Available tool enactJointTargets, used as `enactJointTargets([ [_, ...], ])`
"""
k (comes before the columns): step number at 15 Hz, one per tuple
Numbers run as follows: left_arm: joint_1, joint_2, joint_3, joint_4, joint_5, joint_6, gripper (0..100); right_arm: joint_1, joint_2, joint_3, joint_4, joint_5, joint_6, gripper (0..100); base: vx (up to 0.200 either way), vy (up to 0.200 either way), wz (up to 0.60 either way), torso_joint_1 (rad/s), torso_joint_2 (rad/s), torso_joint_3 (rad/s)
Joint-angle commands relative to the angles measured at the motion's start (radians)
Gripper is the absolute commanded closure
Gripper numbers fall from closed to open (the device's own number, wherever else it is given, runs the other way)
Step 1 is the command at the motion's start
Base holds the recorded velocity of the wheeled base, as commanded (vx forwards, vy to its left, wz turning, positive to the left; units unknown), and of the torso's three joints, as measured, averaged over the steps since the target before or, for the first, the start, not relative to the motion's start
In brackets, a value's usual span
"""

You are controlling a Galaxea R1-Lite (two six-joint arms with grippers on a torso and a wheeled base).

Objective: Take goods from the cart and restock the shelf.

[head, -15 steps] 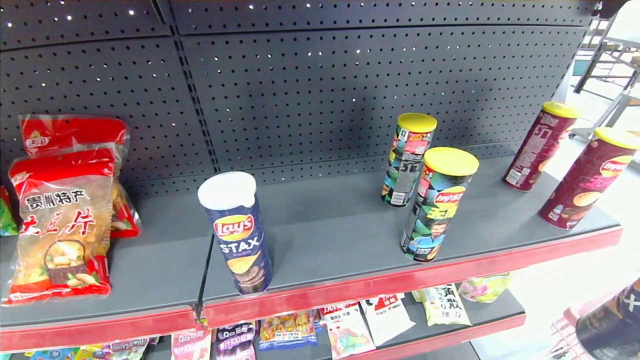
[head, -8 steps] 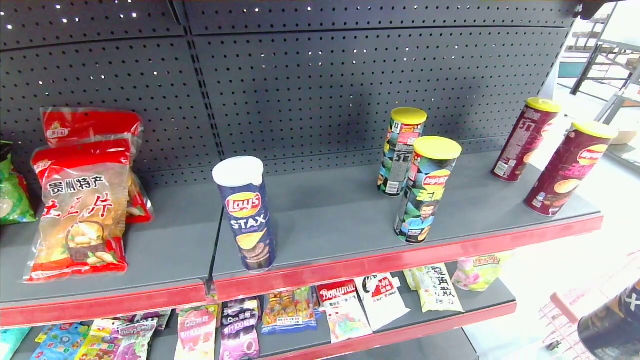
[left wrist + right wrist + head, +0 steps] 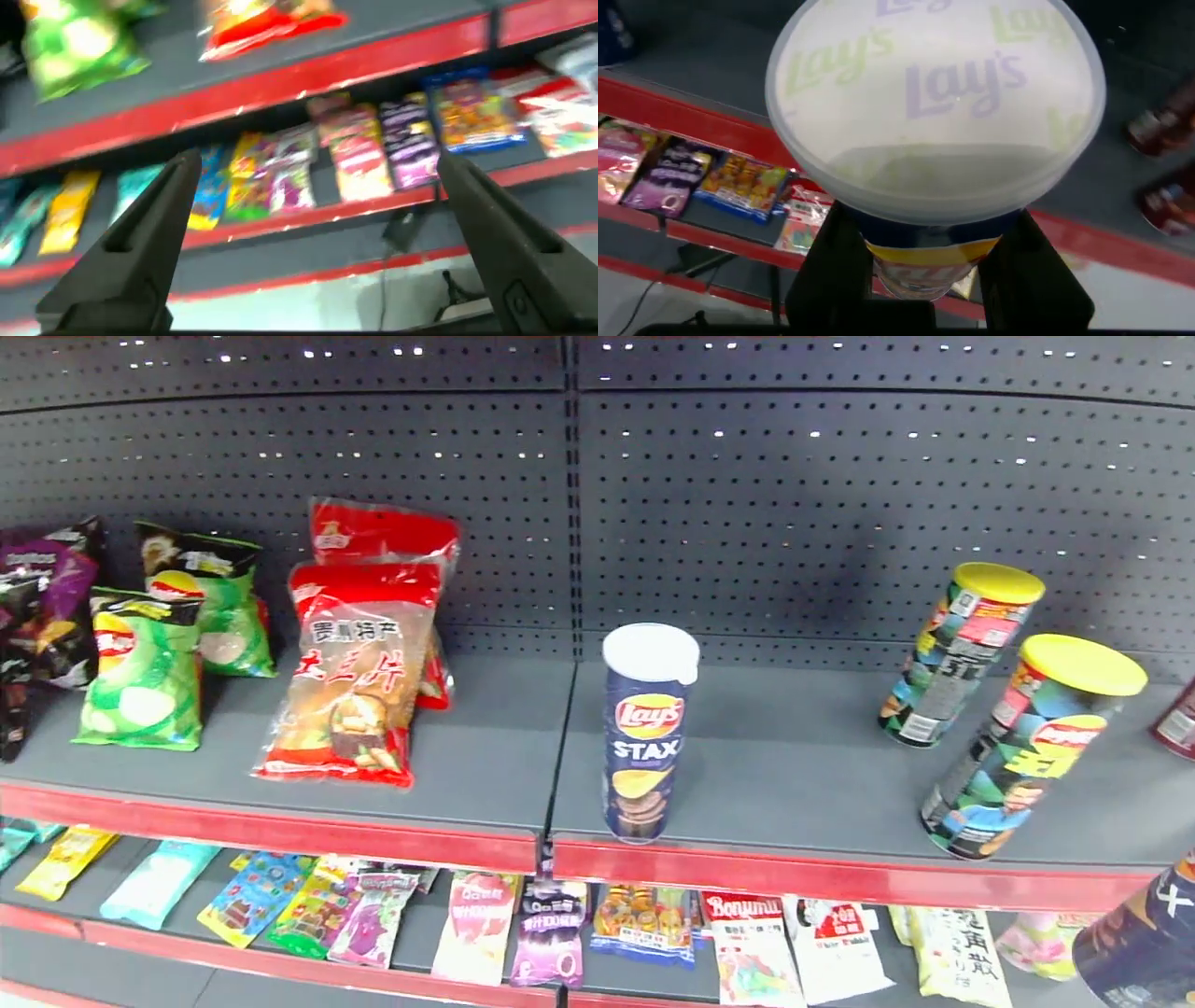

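My right gripper [image 3: 934, 271] is shut on a dark blue chip can [image 3: 934, 93] with a white lid, held upright in front of the shelf's red edge. The same can shows at the lower right corner of the head view [image 3: 1139, 943], below the grey shelf [image 3: 794, 775]. A matching blue can [image 3: 646, 737] stands near the shelf's front edge. My left gripper [image 3: 318, 168] is open with nothing between its fingers, facing the lower shelf of small snack bags [image 3: 364, 149].
Two yellow-lidded cans [image 3: 957, 658] [image 3: 1027, 747] stand right of the blue can. Red bags [image 3: 355, 681] and green bags [image 3: 145, 672] lie on the left shelf section. Bare shelf room lies between the blue can and the yellow-lidded cans.
The head camera has swung left, so the shelf goods sit further right in the picture and more bags show at left. The held can stays at the lower right corner.
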Motion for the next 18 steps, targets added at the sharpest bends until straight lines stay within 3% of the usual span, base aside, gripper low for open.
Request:
enactJointTargets([
  [1,0.001,-0.027,0.005,0.001,0.001,0.000,0,0.001,0.012,0.000,0.003,-0.001,0.001,100,0.000,0.000,0.00,0.000,0.00,0.000],
  [3,0.001,-0.067,0.028,0.001,0.001,0.000,0,0.007,0.001,-0.020,0.005,0.047,0.007,100,0.000,0.000,0.00,0.000,0.00,0.000],
  [5,0.001,-0.104,0.047,0.001,0.004,0.013,0,0.015,0.006,-0.086,0.040,0.223,0.019,100,0.000,0.000,0.00,0.000,0.00,0.000],
  [8,0.001,-0.110,0.054,0.001,0.007,0.013,0,0.047,0.167,-0.235,0.054,0.303,0.038,100,0.000,0.000,0.00,0.000,0.00,0.000],
  [10,0.001,-0.122,0.073,0.001,0.004,0.011,0,0.135,0.340,-0.358,0.041,0.303,0.061,100,0.000,0.000,0.00,0.000,0.00,0.000],
  [12,0.001,-0.142,0.105,-0.005,0.003,0.003,0,0.200,0.495,-0.428,-0.083,0.297,0.071,100,0.000,0.000,0.00,0.000,0.00,0.000],
  [14,0.001,-0.142,0.162,-0.103,0.003,0.000,0,0.228,0.648,-0.469,-0.236,0.237,0.065,100,0.000,0.000,0.00,0.000,0.00,0.000],
  [16,0.001,-0.142,0.211,-0.184,0.018,0.000,0,0.233,0.770,-0.552,-0.259,0.217,0.064,100,0.000,0.000,0.00,0.000,0.00,0.000],
  [18,0.001,-0.142,0.209,-0.186,0.026,-0.009,0,0.233,0.894,-0.634,-0.262,0.240,0.071,100,0.000,0.000,0.00,0.000,0.00,0.000],
])
